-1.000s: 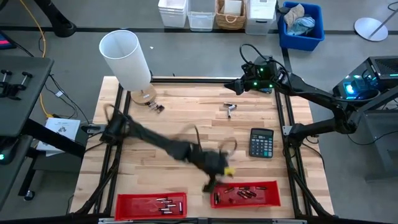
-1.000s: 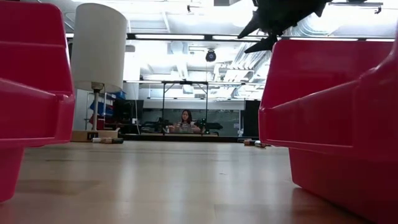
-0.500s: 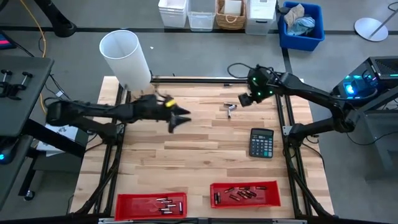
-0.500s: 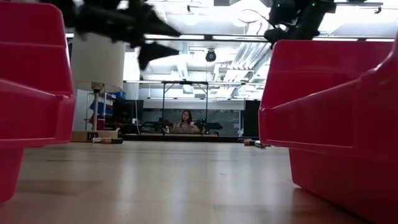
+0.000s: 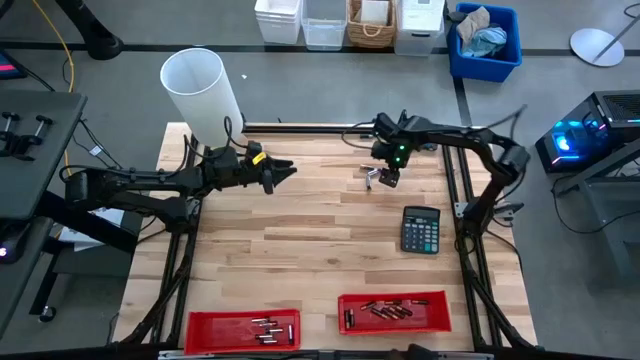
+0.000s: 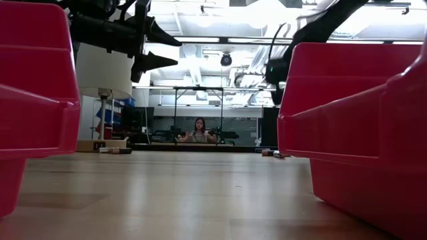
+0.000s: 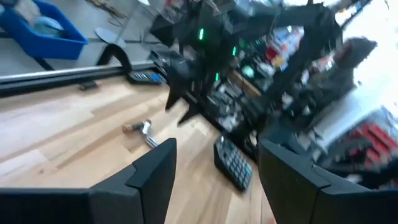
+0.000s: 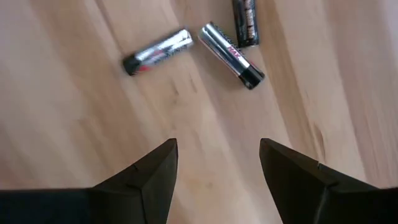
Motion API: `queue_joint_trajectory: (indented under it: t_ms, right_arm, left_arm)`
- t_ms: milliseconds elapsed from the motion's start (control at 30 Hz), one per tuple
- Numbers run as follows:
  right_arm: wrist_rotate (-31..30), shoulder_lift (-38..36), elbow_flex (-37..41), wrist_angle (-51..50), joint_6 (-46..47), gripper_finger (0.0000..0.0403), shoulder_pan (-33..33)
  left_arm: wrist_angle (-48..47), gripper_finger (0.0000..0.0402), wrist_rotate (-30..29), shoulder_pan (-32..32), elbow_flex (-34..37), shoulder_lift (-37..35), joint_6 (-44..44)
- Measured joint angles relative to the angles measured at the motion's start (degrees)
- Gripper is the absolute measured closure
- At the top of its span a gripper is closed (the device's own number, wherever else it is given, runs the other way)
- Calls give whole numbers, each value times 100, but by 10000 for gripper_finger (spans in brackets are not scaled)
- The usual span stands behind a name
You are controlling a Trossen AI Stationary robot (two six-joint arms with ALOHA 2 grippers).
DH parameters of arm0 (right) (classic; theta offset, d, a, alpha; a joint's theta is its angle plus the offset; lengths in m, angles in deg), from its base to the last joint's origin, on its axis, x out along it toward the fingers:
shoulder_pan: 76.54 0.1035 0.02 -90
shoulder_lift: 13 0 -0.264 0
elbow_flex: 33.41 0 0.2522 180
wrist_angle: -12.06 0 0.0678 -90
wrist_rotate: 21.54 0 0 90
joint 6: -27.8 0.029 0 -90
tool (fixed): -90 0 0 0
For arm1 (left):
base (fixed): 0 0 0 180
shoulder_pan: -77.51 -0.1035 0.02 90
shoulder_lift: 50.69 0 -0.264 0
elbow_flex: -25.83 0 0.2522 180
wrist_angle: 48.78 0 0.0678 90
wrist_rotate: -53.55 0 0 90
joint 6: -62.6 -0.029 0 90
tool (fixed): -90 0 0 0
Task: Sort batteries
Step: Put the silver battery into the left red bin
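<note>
Three loose batteries [image 8: 231,56] lie flat on the wood in the far middle of the table, showing as a small cluster [image 5: 368,179] in the high view. My right gripper [image 8: 217,168] hangs open just above them, pointing down, beside the cluster [image 5: 387,177]. My left gripper [image 5: 282,172] is open and in the air over the far left part of the table, pointing level toward the table's right; it shows high up in the low view [image 6: 157,52]. More batteries lie in the left red tray [image 5: 262,327] and the right red tray [image 5: 385,311].
A black calculator [image 5: 420,229] lies right of centre. A tall white cylinder [image 5: 203,92] stands at the far left corner. The two red trays [image 5: 200,335] [image 5: 437,318] sit along the near edge. Bare wood fills the middle of the table [image 5: 300,250].
My left gripper has swung from above the right red tray at the near edge up and across to the far left part of the table. My right gripper has come from the far edge toward the loose batteries, lowered and tipped to point down.
</note>
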Motion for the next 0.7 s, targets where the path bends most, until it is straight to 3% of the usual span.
queue_joint_trajectory:
  t_ms: [233, 700]
  right_arm:
    - [-721, 540, 0, 639, -794, 181, 76]
    - [-926, 974, -21, 1219, -1319, 190, 386]
  left_arm:
    - [-10, 195, -310, -147, -4, 3, 280]
    - [-54, 195, -455, -402, -4, 5, -102]
